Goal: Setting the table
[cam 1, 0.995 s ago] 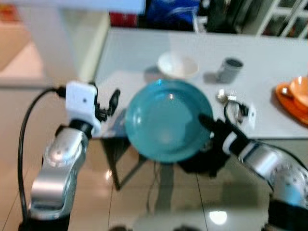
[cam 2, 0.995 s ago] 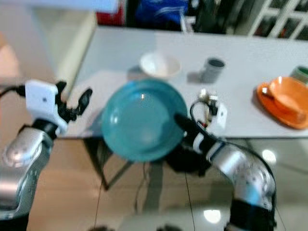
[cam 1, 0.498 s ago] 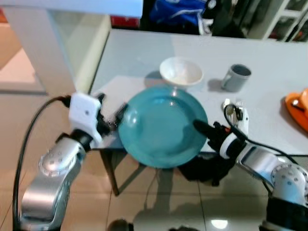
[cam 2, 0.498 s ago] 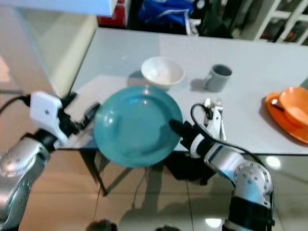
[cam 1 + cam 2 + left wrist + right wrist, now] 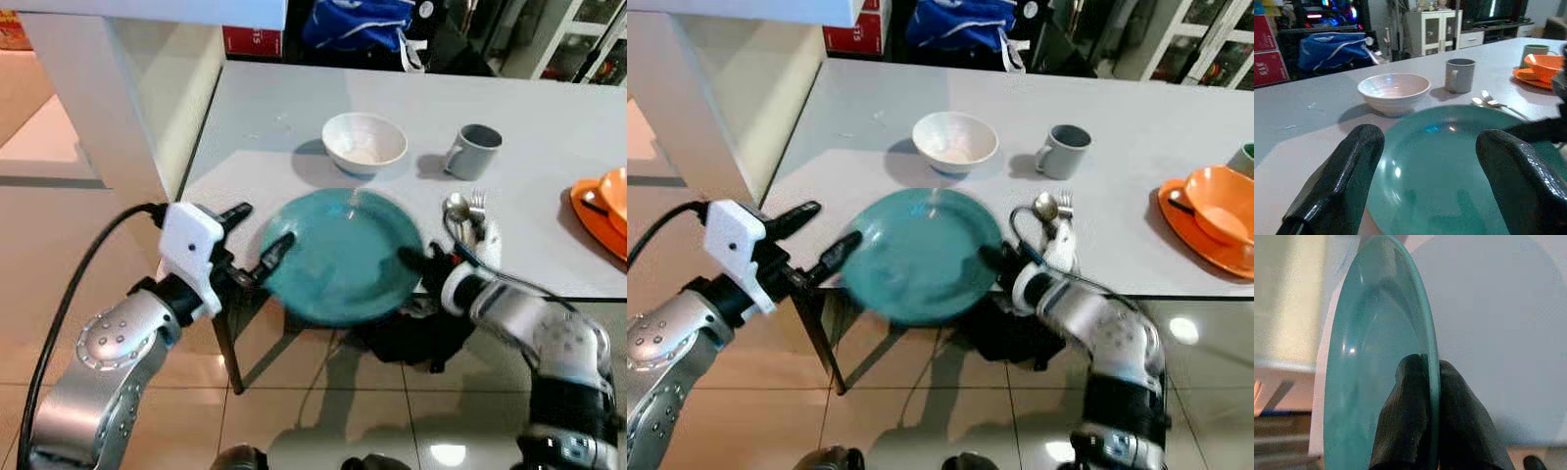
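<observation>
The robot is standing at the near edge of the white table (image 5: 294, 108) and carrying a teal plate (image 5: 338, 255) in to be laid, so the step in hand looks like placing the plate at this end of the setting. The right gripper (image 5: 423, 266) is pinching the plate's rim, one black finger above and one below, as the right wrist view makes plain with the rim running between the two fingers (image 5: 1454, 421). The plate is hanging roughly level over the table's near edge, part of it above the tabletop and part past the edge; whether it is touching the surface I cannot tell. The left gripper (image 5: 257, 240) is sitting just beside the plate's other rim with its fingers spread wide and holding nothing, one fingertip (image 5: 1359, 147) at the plate's left edge and the other in front of the plate in the left wrist view. Beyond the plate, farther onto the table, a white bowl (image 5: 363, 140) is standing, with a grey mug (image 5: 473, 150) beside it, and a spoon and fork (image 5: 463, 208) are lying just past the plate near the right gripper. An orange dish (image 5: 602, 201) is sitting well off toward the table's far right side. The next move, I judge, calls for sliding the plate fully onto the tabletop, short of the bowl and clear of the cutlery, lowering it flat, and only then releasing the rim.
</observation>
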`<state>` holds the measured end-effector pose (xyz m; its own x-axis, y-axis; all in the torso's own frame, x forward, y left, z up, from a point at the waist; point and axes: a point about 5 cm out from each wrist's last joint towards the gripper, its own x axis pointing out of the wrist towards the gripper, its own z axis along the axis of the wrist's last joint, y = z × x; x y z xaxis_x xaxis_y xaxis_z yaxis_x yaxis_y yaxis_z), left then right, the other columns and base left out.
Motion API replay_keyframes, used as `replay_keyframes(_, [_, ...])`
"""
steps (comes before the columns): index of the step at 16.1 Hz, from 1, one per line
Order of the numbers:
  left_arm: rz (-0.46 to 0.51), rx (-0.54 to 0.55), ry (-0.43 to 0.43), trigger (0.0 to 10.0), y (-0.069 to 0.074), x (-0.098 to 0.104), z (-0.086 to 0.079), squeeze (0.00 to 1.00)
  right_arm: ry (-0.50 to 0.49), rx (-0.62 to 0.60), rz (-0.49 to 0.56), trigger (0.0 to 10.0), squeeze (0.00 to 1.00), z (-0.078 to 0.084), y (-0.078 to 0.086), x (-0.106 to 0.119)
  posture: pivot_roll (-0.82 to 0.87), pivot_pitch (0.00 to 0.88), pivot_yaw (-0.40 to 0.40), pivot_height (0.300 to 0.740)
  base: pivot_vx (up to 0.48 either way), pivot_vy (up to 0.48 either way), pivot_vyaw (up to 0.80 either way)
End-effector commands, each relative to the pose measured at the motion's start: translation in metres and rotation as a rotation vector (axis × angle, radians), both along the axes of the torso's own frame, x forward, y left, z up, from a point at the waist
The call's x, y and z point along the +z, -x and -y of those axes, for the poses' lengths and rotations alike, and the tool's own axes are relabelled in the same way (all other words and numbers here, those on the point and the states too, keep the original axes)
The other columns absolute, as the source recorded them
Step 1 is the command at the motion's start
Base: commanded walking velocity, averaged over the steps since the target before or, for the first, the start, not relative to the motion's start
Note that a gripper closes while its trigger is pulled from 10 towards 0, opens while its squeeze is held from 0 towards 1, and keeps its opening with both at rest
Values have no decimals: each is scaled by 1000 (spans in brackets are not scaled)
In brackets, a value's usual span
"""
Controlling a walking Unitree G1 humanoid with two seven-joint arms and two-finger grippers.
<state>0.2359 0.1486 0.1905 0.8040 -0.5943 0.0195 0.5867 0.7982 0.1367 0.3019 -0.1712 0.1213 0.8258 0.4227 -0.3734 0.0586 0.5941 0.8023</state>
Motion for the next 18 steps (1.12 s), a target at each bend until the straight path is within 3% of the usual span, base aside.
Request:
replay_keyframes(1, [-25,-47,-3,10000,5,-2,5,0,24,-50,-16,10000,0,8,-5,-2,27,99,-55,740,0,0,0])
replay_keyframes(8, [-59,-105,15,10000,11,-8,16,0,18,-126,1,10000,0,11,-34,0,37,98,-57,740,0,0,0])
replay_keyframes(12, [-74,-149,22,10000,14,-8,22,0,24,-133,-17,10000,0,11,-37,-7,38,97,-53,740,0,0,0])
replay_keyframes(13, [-76,-154,21,10000,15,-9,23,0,28,-131,-37,10000,839,12,-36,-10,37,96,-51,740,0,0,0])
replay_keyframes(14, [-77,-155,21,10000,15,-9,23,0,30,-131,-46,10000,839,13,-35,-12,37,96,-51,740,0,0,0])
replay_keyframes(15, [-77,-155,21,10000,14,-9,23,0,35,-131,-52,10000,1000,14,-35,-14,37,95,-50,740,0,0,0])
replay_keyframes(18, [-73,-155,20,10000,13,-8,24,0,49,-132,-52,10000,1000,16,-36,-16,36,92,-50,740,0,0,0])
